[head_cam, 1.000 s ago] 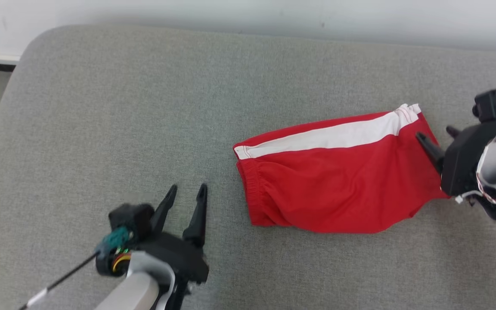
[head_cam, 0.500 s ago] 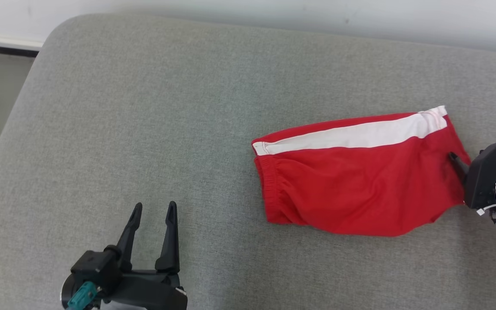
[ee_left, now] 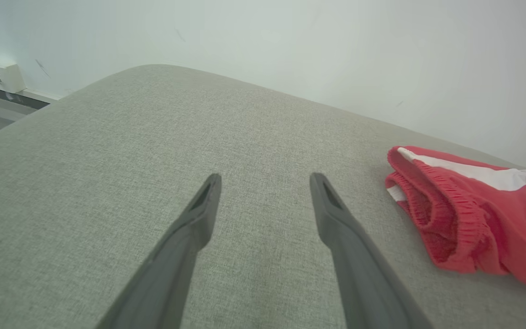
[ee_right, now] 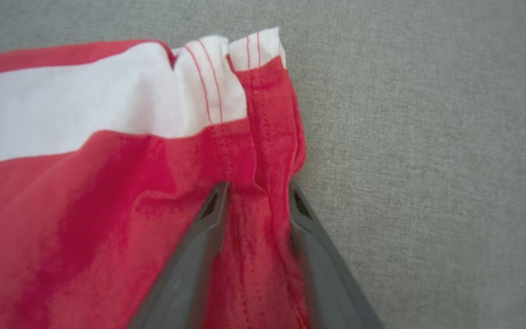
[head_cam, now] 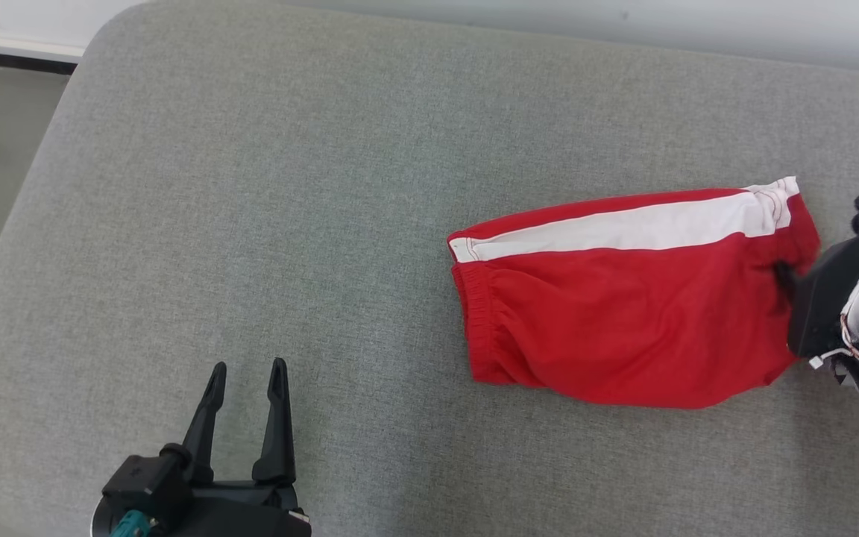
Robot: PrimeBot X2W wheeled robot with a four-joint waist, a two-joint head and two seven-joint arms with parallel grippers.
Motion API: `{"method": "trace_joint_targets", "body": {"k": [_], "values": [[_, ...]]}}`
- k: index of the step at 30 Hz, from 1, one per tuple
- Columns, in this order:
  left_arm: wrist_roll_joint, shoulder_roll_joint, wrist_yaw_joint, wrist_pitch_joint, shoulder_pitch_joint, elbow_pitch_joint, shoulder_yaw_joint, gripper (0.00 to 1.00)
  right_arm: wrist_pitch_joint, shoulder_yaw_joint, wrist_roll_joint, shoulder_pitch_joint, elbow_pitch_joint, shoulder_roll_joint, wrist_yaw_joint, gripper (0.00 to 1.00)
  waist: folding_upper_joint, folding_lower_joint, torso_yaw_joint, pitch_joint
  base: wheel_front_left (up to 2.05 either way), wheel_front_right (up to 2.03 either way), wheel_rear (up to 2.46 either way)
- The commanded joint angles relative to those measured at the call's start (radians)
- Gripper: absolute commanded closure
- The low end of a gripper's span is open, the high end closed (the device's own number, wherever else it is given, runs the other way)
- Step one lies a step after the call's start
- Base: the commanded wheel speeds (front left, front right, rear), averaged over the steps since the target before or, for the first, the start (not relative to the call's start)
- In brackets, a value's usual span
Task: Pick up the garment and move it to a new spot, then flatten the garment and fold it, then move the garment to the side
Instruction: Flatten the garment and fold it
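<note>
Head view, right half of the grey surface: red garment, shorts with a white stripe, folded flat. Lies with the long axis across the view, from left to right, a little tilted, the right end slightly farther from the robot. Points with the gathered waistband toward the robot's left, to the middle of the surface, and with the hem toward the right. Carries the white stripe along the far long edge.

At the hem end, right pincer, one dark finger lying on the red cloth. Right wrist view: same pincer, fingers partly apart, one at each side of a raised ridge of the hem, touching the cloth on both sides. Already clamped on it or only astride it: cannot tell.

Near the lower left of the head view, left pincer, well apart from the garment, fingers spread wide, holding nothing, pointing up the view. Left wrist view: same pincer over plain grey surface, garment off to the right, waistband end turned toward the camera.
</note>
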State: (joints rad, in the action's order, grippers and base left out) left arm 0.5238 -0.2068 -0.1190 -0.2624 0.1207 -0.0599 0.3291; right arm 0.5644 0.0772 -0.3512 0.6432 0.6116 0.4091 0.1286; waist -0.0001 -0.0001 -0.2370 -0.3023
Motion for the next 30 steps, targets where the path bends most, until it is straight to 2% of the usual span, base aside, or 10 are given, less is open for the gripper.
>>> {"method": "trace_joint_targets", "body": {"k": [1, 8, 23, 26, 30], "values": [[-0.019, 0.01, 0.013, -0.003, -0.021, -0.006, -0.011, 0.0, 0.012, 0.007, 0.014, -0.038, 0.007, -0.003, 0.003, 1.0, 0.0001, 0.0001, 0.011, 0.015, 0.0, 0.0, 0.0], [-0.043, 0.043, 0.051, -0.003, -0.04, -0.028, -0.038, 0.0, -0.021, -0.087, 0.088, -0.063, -0.07, 0.018, 0.002, 1.0, 0.0001, 0.0001, 0.037, 0.062, 0.0, 0.0, 0.0], [-0.07, 0.076, 0.088, -0.003, -0.069, -0.063, -0.07, 0.0, 0.098, -0.211, 0.244, -0.24, -0.346, 0.031, 0.002, 1.0, 0.0001, 0.0001, 0.074, 0.142, 0.0, 0.0, 0.0], [-0.072, 0.079, 0.093, -0.003, -0.075, -0.069, -0.074, 0.0, 0.124, -0.218, 0.251, -0.262, -0.398, 0.013, 0.002, 1.0, 0.0001, 0.0001, 0.073, 0.152, 0.0, 0.0, 0.0], [-0.074, 0.086, 0.099, -0.003, -0.081, -0.076, -0.077, 0.0, 0.159, -0.17, 0.237, -0.273, -0.469, -0.015, 0.002, 1.0, 0.0001, 0.0001, 0.07, 0.161, 0.0, 0.0, 0.0]]}}
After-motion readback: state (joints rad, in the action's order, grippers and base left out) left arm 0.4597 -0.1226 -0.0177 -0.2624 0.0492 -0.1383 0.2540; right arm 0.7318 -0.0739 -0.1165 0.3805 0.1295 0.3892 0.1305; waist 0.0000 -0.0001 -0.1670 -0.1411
